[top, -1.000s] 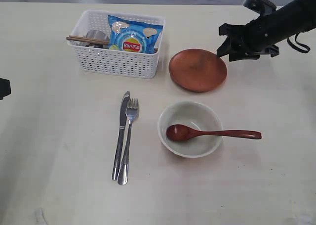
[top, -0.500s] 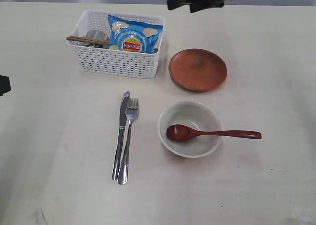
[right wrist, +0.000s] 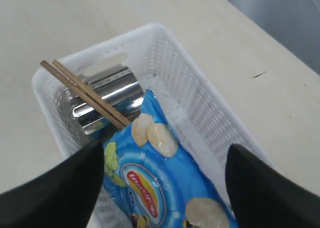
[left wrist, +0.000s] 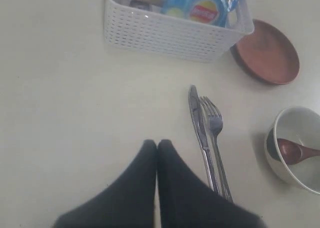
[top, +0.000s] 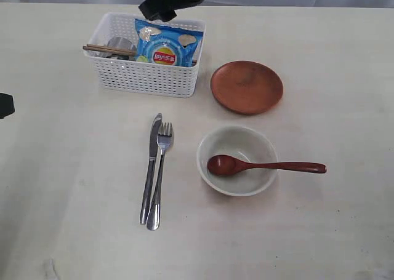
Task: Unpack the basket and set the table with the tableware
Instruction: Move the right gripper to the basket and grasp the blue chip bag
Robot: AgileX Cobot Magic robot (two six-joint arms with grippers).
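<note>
The white basket point(top: 143, 77) stands at the back of the table point(top: 74, 188), holding wooden chopsticks point(top: 108, 48), a steel cup point(top: 120, 48) and a blue chip bag point(top: 166, 44). My right gripper point(top: 159, 9) hovers open above the basket's rear; its wrist view shows the chip bag point(right wrist: 160, 188) between wide-spread fingers point(right wrist: 55, 188), with the chopsticks point(right wrist: 82, 92) lying on the cup point(right wrist: 102, 97). In front lie the knife point(top: 150, 166) and fork point(top: 159, 172), the bowl point(top: 237, 161) with the wooden spoon point(top: 258, 165), and the brown plate point(top: 246, 87). My left gripper point(left wrist: 157, 145) is shut, empty, over bare table.
The left arm point(top: 5, 105) shows only as a dark tip at the exterior view's left edge. The knife point(left wrist: 200, 133) and fork point(left wrist: 216, 143) lie well to the right of the left gripper's fingers and below them. Bare table stretches left of the cutlery and right of the bowl.
My right arm has swung from beside the brown plate leftward along the back edge, and now hangs over the basket. Nothing on the table has moved.
</note>
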